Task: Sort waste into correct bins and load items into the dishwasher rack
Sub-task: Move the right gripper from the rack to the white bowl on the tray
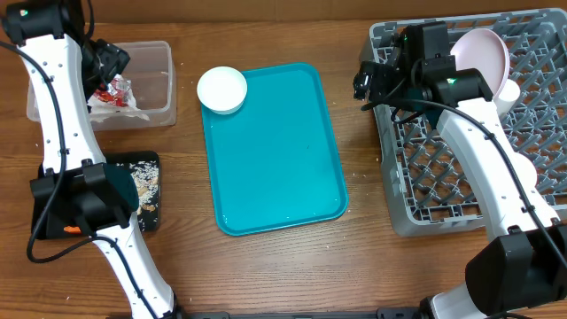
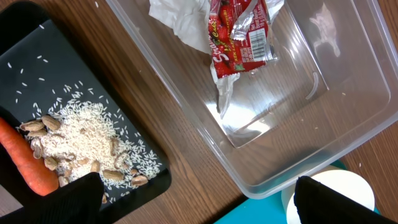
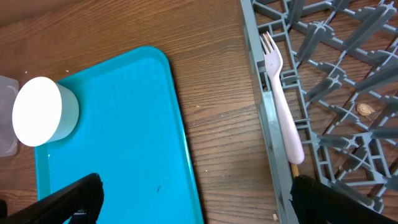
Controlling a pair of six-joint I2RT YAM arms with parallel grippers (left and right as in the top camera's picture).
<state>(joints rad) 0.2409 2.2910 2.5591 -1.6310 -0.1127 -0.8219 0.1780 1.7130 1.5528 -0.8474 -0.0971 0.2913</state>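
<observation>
Our left jaws gape wide and empty over the clear bin point(image 2: 336, 99); the red wrapper point(image 2: 239, 34) lies ahead of them. Our right jaws, also wide, hover with the pink fork point(image 3: 283, 109) ahead on the rack point(image 3: 275, 186) rim.

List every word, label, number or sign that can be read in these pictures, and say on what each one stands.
Red wrapper in the clear bin: white script lettering, too crumpled and blurred to quote.
Barcode label on that wrapper: digits too small to read.
Teal tray, white cup, fork, grey rack: no text visible.
</observation>
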